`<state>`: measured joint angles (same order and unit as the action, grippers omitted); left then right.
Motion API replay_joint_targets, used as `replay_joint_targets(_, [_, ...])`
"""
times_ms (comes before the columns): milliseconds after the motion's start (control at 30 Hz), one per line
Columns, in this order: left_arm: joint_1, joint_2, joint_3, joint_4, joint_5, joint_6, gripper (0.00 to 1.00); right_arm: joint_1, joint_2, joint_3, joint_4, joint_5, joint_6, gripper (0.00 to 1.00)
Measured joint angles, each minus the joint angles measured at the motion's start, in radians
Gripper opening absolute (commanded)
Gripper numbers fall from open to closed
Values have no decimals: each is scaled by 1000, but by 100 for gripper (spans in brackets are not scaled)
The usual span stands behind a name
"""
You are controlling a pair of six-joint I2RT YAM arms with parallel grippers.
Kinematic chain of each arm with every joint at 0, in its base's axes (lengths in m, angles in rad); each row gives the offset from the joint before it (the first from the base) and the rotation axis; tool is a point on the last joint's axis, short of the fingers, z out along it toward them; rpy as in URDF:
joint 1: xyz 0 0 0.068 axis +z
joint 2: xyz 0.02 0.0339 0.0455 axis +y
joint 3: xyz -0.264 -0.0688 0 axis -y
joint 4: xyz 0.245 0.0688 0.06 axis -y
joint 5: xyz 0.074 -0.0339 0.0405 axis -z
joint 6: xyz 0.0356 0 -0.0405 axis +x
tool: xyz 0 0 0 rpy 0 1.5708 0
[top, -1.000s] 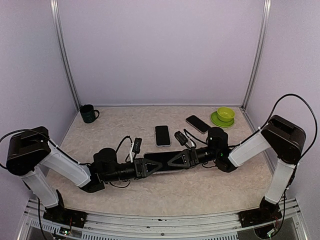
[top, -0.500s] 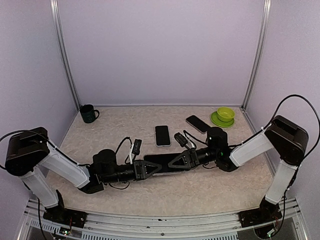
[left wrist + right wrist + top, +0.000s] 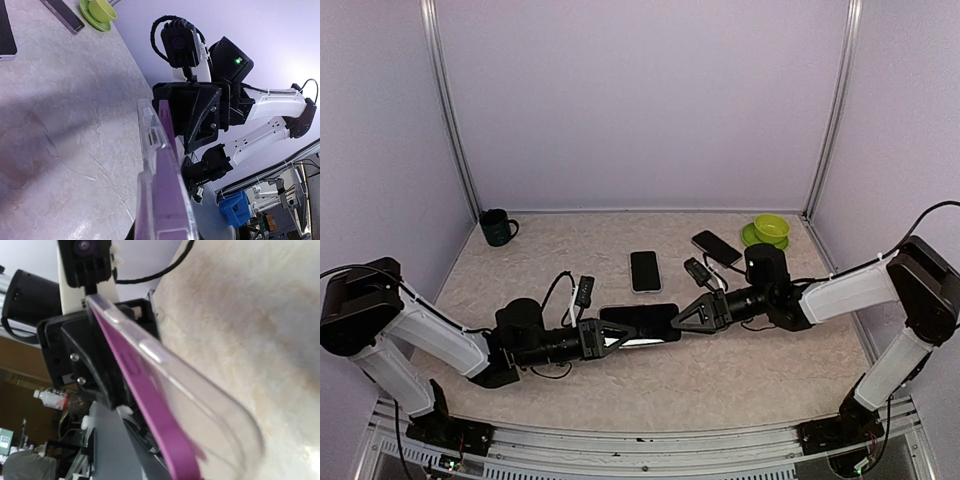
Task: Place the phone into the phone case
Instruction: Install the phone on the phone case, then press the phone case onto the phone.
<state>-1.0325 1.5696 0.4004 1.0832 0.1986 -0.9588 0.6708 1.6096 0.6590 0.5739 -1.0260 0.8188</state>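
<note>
On the beige marbled table [image 3: 720, 385], boxed in by 3 lavender walls [image 3: 640, 100] with metal posts [image 3: 450, 110] at the far corners, both arms lie low and meet at mid-table. Between them the case [image 3: 640, 325] is held flat and low, just near of centre; whether it touches the surface I cannot tell. Left gripper [image 3: 613, 337] pinches its left end and right gripper [image 3: 685, 317] is letting go of its right end, fingers opening.

The wrist views catch it edge-on: a clear shell with the purple phone [image 3: 167, 135] lying against it. Fully seated or not, I cannot tell.

Now the edges. Far left corner, a dark mug [image 3: 498, 228]. Far right corner, a green bowl [image 3: 772, 226] on a saucer [image 3: 750, 242]. Just left of that a 2nd phone [image 3: 716, 248] lies askew, and a 3rd phone [image 3: 644, 271] lies flat just beyond the case, apart from it. A metal rail [image 3: 650, 440] runs along the near edge. Open tabletop lies far left of centre and along the near right side.
</note>
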Motion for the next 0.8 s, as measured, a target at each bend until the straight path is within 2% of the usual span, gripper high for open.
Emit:
replay_joint_targets(200, [3,-13,-3,-14,-6,22,0,-47,-98,-19,-113,11,-72,34])
replay_joint_targets(433, [9,-28,-12,-23,3,49,0,-70,-183,-53,-183,14,-153,44])
replay_joint_targets(633, [9,-49,-13,-2,47,72,0,-71,-197,-80,-185,-1,-185,54])
replay_joint_targets(667, [9,-51,-13,6,59,74,0,-71,-196,-86,-179,-7,-184,61])
replay_joint_targets(800, [8,-51,-13,41,105,78,0,-71,-196,-121,-117,-45,-156,64])
